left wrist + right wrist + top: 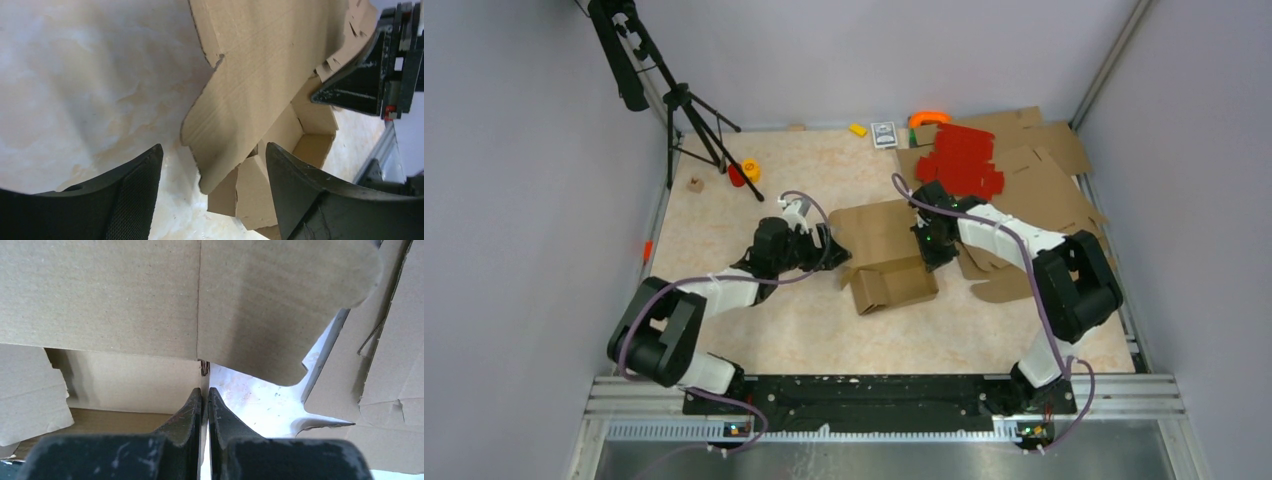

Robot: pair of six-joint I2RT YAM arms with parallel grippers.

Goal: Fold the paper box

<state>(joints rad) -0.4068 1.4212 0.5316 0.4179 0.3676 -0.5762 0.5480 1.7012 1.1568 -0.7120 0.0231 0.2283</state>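
Left end effector (214,147) released, right end effector (205,392) clenched, beside one paper box (889,270).

Soft, even light from above fills the overhead view, leaving only faint shadows on the table (754,330). Close up, the left gripper (214,146) shows dark and slightly blurred, while the table beside the paper box (100,295) looks pale beige.

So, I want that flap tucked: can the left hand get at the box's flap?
Probably yes: the left hand is open, the flap of the box points into the gap between its fingers, and nothing lies between. The right hand, shut, is clear of it.
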